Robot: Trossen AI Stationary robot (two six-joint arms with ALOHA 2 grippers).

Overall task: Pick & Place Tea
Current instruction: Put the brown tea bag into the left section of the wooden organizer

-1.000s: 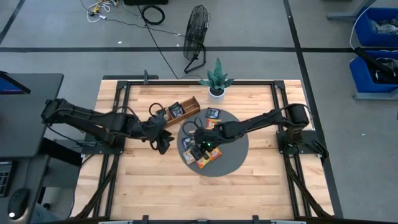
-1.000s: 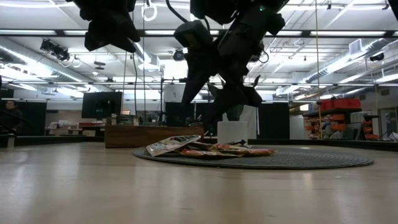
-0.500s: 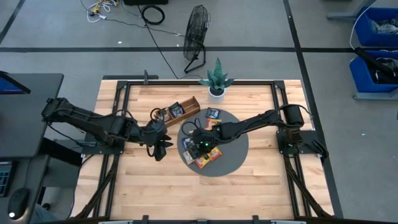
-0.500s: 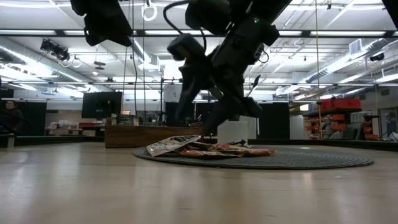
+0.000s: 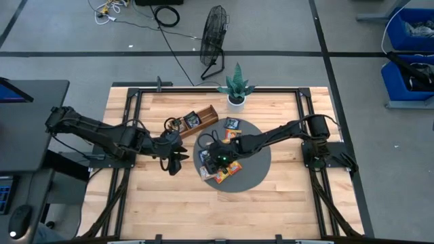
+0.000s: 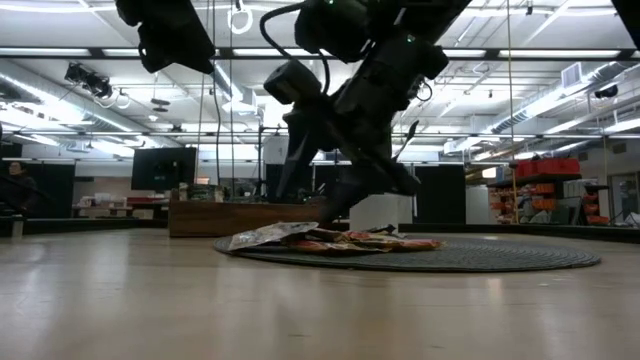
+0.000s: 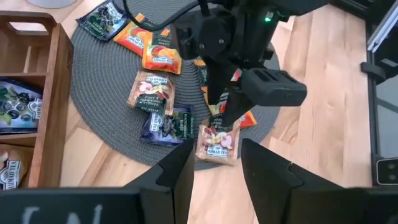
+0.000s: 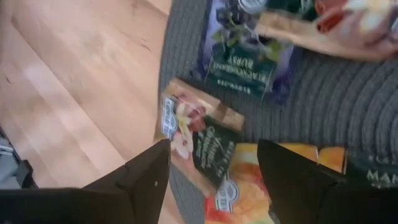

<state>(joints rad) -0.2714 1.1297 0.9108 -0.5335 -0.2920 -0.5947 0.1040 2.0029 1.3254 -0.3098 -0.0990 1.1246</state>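
Note:
Several small tea sachets [image 5: 220,166] lie in a loose pile on a round grey mat [image 5: 256,169]; they are orange, dark blue and pale. My right gripper [image 5: 218,160] is low over the pile, open. In the right wrist view its fingers stand on either side of a pale-and-red sachet [image 8: 196,134], beside a dark blue one [image 8: 239,59]. My left gripper [image 5: 174,161] hangs open above bare wood, left of the mat and near the wooden tray [image 5: 196,120]. The tray holds a dark sachet [image 7: 15,109]. My right gripper [image 6: 335,205] comes at the pile slanting down from the table's right. Its fingertips [image 6: 322,208] reach the top of the sachets. I cannot tell whether they touch one.
A potted plant [image 5: 236,87] stands at the table's far edge, behind the mat. One dark sachet [image 5: 232,123] lies apart on the mat's far side. Bare wood runs along the near side of the table. Black frame rails border the left and right sides.
My right gripper has come down onto the pile and shifted slightly toward the table's left. The pale sachet at the pile's left edge lies a little flatter than before. My left gripper has hardly moved.

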